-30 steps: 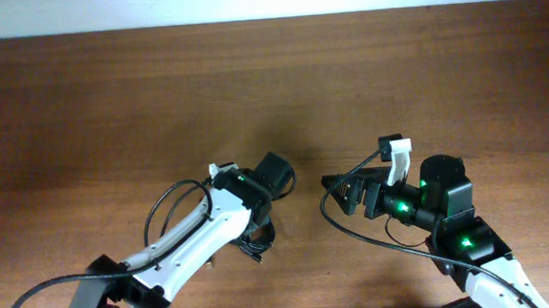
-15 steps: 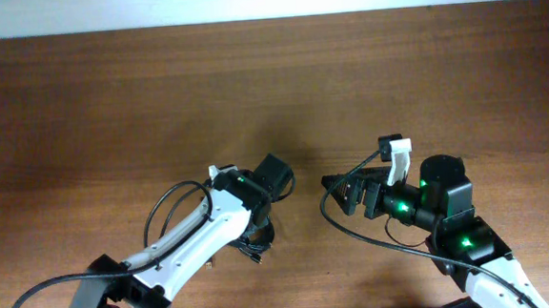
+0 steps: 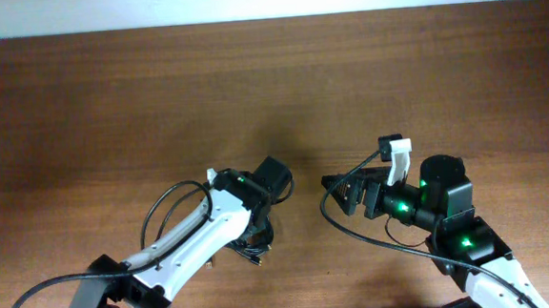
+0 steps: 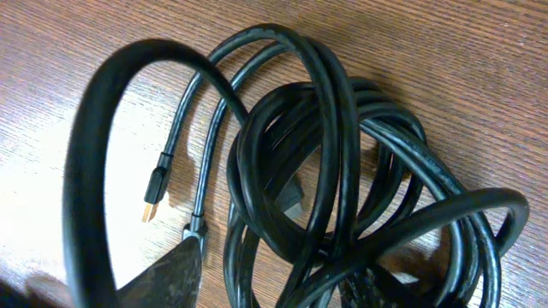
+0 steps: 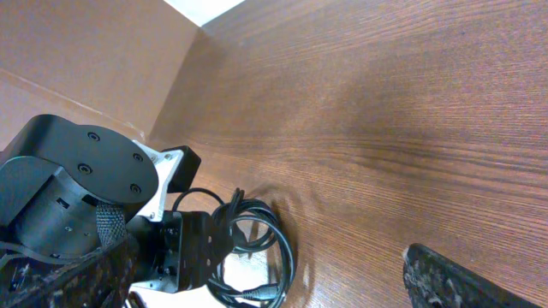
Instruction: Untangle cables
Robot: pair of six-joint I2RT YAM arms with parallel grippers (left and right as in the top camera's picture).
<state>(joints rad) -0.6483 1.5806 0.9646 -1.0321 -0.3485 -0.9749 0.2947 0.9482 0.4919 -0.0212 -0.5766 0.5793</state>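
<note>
As the left gripper (image 4: 265,287) draws its jaws inward, the cables (image 4: 325,171) lie in a knotted coil on the table (image 3: 156,94) directly beneath it. Strands run between its fingers, though whether they are pinched yet cannot be told, and this looks like a first grasp on the tangle. Well apart to its right, the right gripper (image 5: 270,287) hangs spread wide and empty, unmoved since a second ago, while the left gripper has nudged slightly and the coil's loose end has shifted.

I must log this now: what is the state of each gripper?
Left gripper: fingers around the cables; grip cannot be told.
Right gripper: open, holding nothing.
</note>
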